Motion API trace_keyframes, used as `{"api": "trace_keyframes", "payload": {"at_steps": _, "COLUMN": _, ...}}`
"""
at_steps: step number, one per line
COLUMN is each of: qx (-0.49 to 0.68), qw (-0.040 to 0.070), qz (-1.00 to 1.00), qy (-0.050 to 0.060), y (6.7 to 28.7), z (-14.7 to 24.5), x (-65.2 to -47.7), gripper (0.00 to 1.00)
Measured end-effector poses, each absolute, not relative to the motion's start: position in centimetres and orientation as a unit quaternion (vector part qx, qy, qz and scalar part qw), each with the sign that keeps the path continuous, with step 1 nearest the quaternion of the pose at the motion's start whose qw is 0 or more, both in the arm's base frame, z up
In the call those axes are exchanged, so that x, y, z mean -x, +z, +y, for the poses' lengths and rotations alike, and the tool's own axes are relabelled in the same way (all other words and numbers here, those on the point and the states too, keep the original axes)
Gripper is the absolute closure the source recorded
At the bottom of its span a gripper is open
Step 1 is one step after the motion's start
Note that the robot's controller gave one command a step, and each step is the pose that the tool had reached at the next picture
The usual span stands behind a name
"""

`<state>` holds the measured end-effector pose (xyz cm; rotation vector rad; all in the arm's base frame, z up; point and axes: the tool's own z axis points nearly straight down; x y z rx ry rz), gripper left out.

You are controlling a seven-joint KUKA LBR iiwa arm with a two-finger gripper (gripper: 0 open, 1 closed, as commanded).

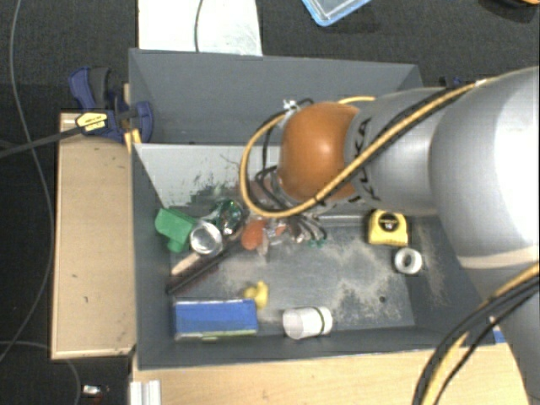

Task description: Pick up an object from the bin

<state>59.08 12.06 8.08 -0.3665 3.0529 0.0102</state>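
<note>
The bin is viewed from above and slightly to one side, fairly near; the arm is seen at right.

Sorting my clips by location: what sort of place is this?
Probably a robotics lab bench: a robot arm reaches into a grey metal bin of unrelated loose things, like a yellow tape measure and a blue box.
</note>
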Motion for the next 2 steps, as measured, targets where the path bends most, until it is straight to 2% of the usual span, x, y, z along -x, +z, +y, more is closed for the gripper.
{"api": "trace_keyframes", "payload": {"at_steps": 1, "qx": 0.051, "qw": 0.032, "qz": 0.998, "qy": 0.004, "y": 7.3, "z": 12.8, "x": -58.9, "gripper": 1.0}}
{"api": "trace_keyframes", "payload": {"at_steps": 2, "qx": 0.086, "qw": 0.034, "qz": 0.996, "qy": 0.004, "y": 9.4, "z": 12.2, "x": -59.0, "gripper": 1.0}}
